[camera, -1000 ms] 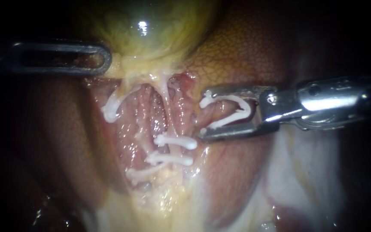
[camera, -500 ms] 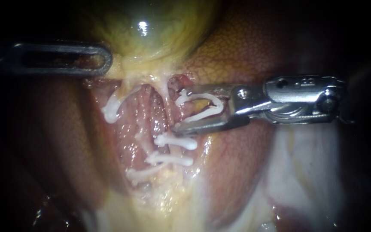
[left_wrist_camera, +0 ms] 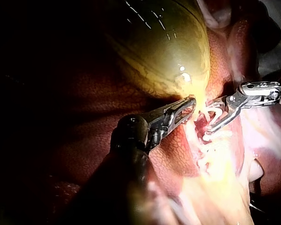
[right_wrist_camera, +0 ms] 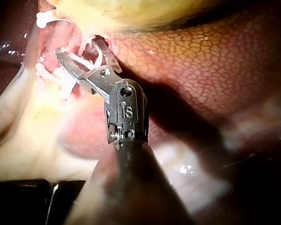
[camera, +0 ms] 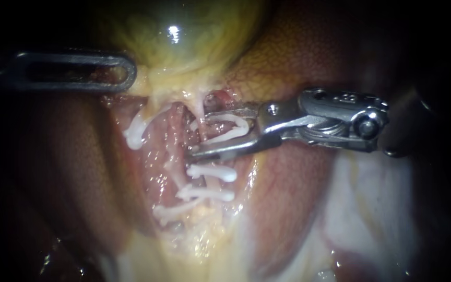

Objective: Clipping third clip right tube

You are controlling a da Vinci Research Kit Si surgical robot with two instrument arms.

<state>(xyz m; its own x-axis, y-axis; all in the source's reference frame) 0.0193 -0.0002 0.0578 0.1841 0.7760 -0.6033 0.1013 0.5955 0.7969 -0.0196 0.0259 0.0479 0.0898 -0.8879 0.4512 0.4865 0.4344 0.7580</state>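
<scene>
Reaching in from the right, what does that tool carry? (listener)

My right instrument point(camera: 198, 133) carries a new clip point(camera: 238, 121), white and bent open like a V. Its jaws stand wide, yet both press on the clip seated between them. As far as I can tell they straddle the right tube point(camera: 199, 110), a pale strand running down from the gallbladder point(camera: 184, 47), so that the clip can close across it. (operator)

Where along the tube? (listener)

Just above two shut clips point(camera: 212, 172) that cross the same strand, one close under the other. The squeeze is not yet made. I judge the jaws want to go a little deeper, so the clip's tips clear the far side of the tube. (operator)

And your other tool? (listener)

My left instrument point(camera: 130, 73) has slotted jaws pressed together. They appear to pinch the gallbladder's lower edge. I take that grip to be holding the sac up, which keeps the tube stretched and bare beside the liver point(camera: 298, 57). (operator)

Is there any container in view? (listener)

No tray or dish. The only vessel is the gallbladder itself, a taut yellow-green sac, and what fills it cannot be seen. A lone clip point(camera: 134, 133) sits on a strand further left, well apart from my jaws. (operator)
</scene>
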